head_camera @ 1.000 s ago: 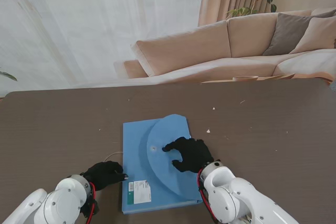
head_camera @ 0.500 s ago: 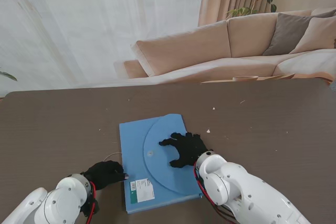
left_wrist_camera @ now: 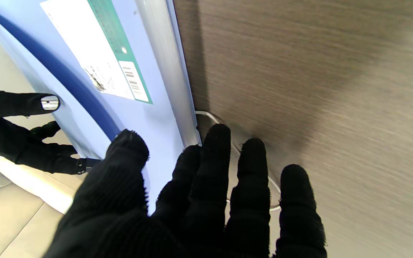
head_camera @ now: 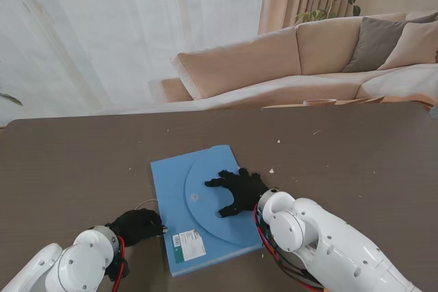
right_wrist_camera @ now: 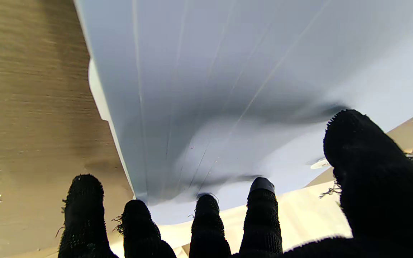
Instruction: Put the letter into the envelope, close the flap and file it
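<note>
A blue envelope (head_camera: pixel 174 196) lies flat on the dark table (head_camera: pixel 356 169), its round flap (head_camera: pixel 205 220) folded down over it. A white label (head_camera: pixel 189 244) sits near its corner closest to me. My right hand (head_camera: pixel 236 191) rests palm-down on the flap with fingers spread, holding nothing. In the right wrist view its fingertips (right_wrist_camera: pixel 206 215) press the blue sheet (right_wrist_camera: pixel 228 89). My left hand (head_camera: pixel 137 226) lies on the table at the envelope's left edge (left_wrist_camera: pixel 177 89), fingers (left_wrist_camera: pixel 217 161) extended over a thin white string (left_wrist_camera: pixel 210 116). No letter is visible.
Small white scraps (head_camera: pixel 272 170) lie on the table right of the envelope and farther away (head_camera: pixel 278 141). A beige sofa (head_camera: pixel 287 66) stands beyond the table's far edge. A white sliver (right_wrist_camera: pixel 95 89) pokes out from the envelope's side.
The envelope has turned under my right hand: its far end swung left, its near end right. My right hand moved slightly left and farther away. The left hand has hardly moved.
</note>
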Robot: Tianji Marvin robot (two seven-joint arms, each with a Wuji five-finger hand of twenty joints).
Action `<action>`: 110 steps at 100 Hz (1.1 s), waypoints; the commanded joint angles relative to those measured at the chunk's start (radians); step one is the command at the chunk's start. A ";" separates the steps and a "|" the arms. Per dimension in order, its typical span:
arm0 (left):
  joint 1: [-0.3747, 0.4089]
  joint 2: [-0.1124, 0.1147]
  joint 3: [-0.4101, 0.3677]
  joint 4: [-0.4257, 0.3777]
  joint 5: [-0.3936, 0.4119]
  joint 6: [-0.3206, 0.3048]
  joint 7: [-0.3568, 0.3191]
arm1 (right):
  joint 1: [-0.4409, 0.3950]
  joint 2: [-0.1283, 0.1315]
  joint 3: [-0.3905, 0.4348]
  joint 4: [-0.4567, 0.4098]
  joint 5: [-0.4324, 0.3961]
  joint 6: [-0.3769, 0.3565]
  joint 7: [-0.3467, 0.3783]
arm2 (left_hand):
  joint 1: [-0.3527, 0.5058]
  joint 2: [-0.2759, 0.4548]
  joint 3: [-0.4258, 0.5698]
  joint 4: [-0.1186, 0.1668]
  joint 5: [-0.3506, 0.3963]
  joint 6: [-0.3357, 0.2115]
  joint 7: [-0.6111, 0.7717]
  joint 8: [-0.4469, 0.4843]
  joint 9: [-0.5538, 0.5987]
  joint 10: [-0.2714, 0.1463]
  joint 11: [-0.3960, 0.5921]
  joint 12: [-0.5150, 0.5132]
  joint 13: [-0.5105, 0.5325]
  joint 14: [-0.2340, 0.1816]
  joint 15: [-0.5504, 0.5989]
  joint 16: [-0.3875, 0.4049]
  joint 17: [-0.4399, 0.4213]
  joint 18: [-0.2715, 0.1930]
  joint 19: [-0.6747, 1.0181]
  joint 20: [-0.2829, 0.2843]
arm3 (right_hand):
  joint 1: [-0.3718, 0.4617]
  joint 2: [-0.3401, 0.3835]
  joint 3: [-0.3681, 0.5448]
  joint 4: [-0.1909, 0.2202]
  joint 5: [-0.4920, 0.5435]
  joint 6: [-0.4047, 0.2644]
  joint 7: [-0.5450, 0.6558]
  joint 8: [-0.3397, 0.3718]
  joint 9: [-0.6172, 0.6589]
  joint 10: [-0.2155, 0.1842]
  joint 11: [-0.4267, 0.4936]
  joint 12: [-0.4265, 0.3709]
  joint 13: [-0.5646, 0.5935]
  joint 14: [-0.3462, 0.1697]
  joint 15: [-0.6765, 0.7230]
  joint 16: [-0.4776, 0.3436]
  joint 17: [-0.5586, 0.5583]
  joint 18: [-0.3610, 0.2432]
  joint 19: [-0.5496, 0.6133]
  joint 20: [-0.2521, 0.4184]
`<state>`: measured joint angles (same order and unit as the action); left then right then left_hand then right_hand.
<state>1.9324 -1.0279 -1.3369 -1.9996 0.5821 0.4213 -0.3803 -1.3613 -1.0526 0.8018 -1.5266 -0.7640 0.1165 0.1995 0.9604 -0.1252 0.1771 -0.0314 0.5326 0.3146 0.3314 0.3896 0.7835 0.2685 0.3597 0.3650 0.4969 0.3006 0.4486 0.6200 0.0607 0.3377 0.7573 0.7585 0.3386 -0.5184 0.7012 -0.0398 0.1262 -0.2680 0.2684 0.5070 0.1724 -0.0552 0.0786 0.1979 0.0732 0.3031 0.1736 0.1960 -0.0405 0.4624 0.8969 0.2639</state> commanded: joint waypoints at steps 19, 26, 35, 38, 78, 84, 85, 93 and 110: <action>0.002 -0.007 -0.001 0.005 -0.018 -0.004 -0.014 | 0.006 0.013 -0.045 0.009 -0.044 -0.003 0.049 | 0.006 0.001 0.000 0.010 -0.010 -0.058 -0.021 0.000 -0.023 -0.016 0.001 0.006 -0.021 0.019 -0.037 -0.007 -0.018 0.005 -0.017 0.015 | 0.030 -0.035 0.011 -0.011 0.039 -0.040 0.066 0.050 0.002 -0.008 0.089 0.051 0.058 -0.064 0.113 0.064 0.050 0.027 0.045 0.099; 0.004 -0.007 -0.007 0.002 -0.018 -0.012 -0.015 | 0.015 0.015 -0.064 0.016 -0.065 0.008 0.049 | 0.006 0.001 -0.002 0.010 -0.009 -0.063 -0.021 0.000 -0.025 -0.019 0.003 0.009 -0.024 0.020 -0.036 -0.004 -0.019 0.006 -0.019 0.016 | 0.031 -0.032 0.015 -0.011 0.050 -0.046 0.073 0.049 0.001 -0.008 0.091 0.049 0.051 -0.068 0.109 0.063 0.040 0.025 0.031 0.101; 0.007 -0.008 -0.015 -0.002 -0.014 -0.022 -0.014 | 0.025 0.017 -0.083 0.023 -0.087 0.016 0.049 | 0.004 0.000 -0.005 0.010 -0.012 -0.069 -0.024 0.000 -0.031 -0.027 0.006 0.014 -0.030 0.018 -0.035 -0.001 -0.022 0.006 -0.020 0.018 | 0.030 -0.026 0.017 -0.012 0.058 -0.050 0.077 0.044 0.002 -0.005 0.093 0.046 0.049 -0.069 0.106 0.063 0.036 0.021 0.021 0.106; 0.009 -0.008 -0.019 -0.004 -0.012 -0.026 -0.014 | 0.028 0.018 -0.088 0.024 -0.092 0.020 0.050 | 0.003 0.000 -0.007 0.010 -0.012 -0.068 -0.025 0.000 -0.034 -0.027 0.007 0.016 -0.034 0.019 -0.036 0.000 -0.023 0.006 -0.021 0.019 | 0.029 -0.023 0.016 -0.012 0.060 -0.050 0.078 0.041 0.002 -0.005 0.093 0.045 0.047 -0.070 0.104 0.062 0.035 0.019 0.018 0.108; 0.047 -0.026 -0.141 -0.044 0.188 -0.216 0.067 | 0.029 0.024 -0.096 0.012 -0.101 0.040 0.078 | 0.013 -0.016 -0.057 0.009 0.039 -0.180 -0.020 0.029 -0.123 -0.065 0.047 0.109 -0.125 -0.022 0.001 0.074 -0.045 -0.010 -0.023 0.048 | 0.037 -0.010 0.002 -0.011 0.065 -0.048 0.080 0.019 0.000 -0.007 0.091 0.031 0.040 -0.072 0.093 0.058 0.029 0.012 -0.002 0.125; 0.027 -0.026 -0.137 -0.021 0.301 -0.219 0.085 | 0.026 0.024 -0.092 0.009 -0.099 0.041 0.079 | 0.024 -0.019 -0.067 0.008 0.042 -0.221 -0.010 0.051 -0.201 -0.084 0.051 0.136 -0.179 -0.048 -0.008 0.090 -0.062 -0.030 -0.034 0.052 | 0.038 -0.010 0.000 -0.011 0.067 -0.048 0.082 0.017 0.001 -0.007 0.091 0.030 0.039 -0.074 0.092 0.058 0.029 0.012 -0.004 0.127; 0.023 -0.026 -0.136 -0.016 0.318 -0.219 0.087 | 0.026 0.024 -0.091 0.008 -0.099 0.042 0.080 | 0.026 -0.021 -0.068 0.007 0.043 -0.228 -0.007 0.057 -0.211 -0.088 0.051 0.139 -0.186 -0.052 -0.011 0.092 -0.065 -0.033 -0.036 0.053 | 0.038 -0.009 0.000 -0.011 0.067 -0.048 0.082 0.017 0.001 -0.007 0.091 0.030 0.039 -0.074 0.092 0.058 0.029 0.011 -0.004 0.127; -0.005 -0.024 -0.123 0.017 0.415 -0.199 0.084 | 0.023 0.023 -0.087 0.006 -0.094 0.043 0.080 | 0.037 -0.031 -0.082 0.003 0.061 -0.246 0.002 0.093 -0.284 -0.100 0.039 0.148 -0.239 -0.076 -0.045 0.090 -0.085 -0.052 -0.064 0.051 | 0.040 -0.007 -0.002 -0.010 0.071 -0.048 0.084 0.015 0.002 -0.007 0.092 0.030 0.039 -0.074 0.092 0.057 0.029 0.010 -0.006 0.130; -0.029 -0.006 -0.117 0.064 0.468 -0.237 -0.034 | 0.026 0.023 -0.088 0.007 -0.088 0.038 0.080 | 0.121 -0.055 -0.095 0.007 0.075 -0.370 -0.020 0.116 -0.469 -0.153 -0.014 0.137 -0.365 -0.150 -0.149 0.066 -0.136 -0.121 -0.182 0.047 | 0.044 -0.003 -0.004 -0.009 0.072 -0.046 0.087 0.010 0.001 -0.006 0.094 0.028 0.038 -0.076 0.092 0.057 0.029 0.007 -0.008 0.134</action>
<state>1.8926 -1.0419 -1.4519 -1.9511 1.0614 0.2299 -0.3737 -1.3168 -1.0311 0.7282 -1.5374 -0.8586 0.1570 0.2490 1.0309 -0.1621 0.0915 -0.0314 0.5783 -0.0085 0.3308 0.5005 0.3803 0.1510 0.3714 0.4956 0.1873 0.1884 0.3345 0.6884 -0.0499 0.2577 0.6186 0.7835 0.3697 -0.5249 0.7069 -0.0498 0.1681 -0.2944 0.3320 0.5288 0.1598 -0.0620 0.1091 0.2070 0.0698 0.3252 0.1751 0.2153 -0.0009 0.4621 0.9091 0.3811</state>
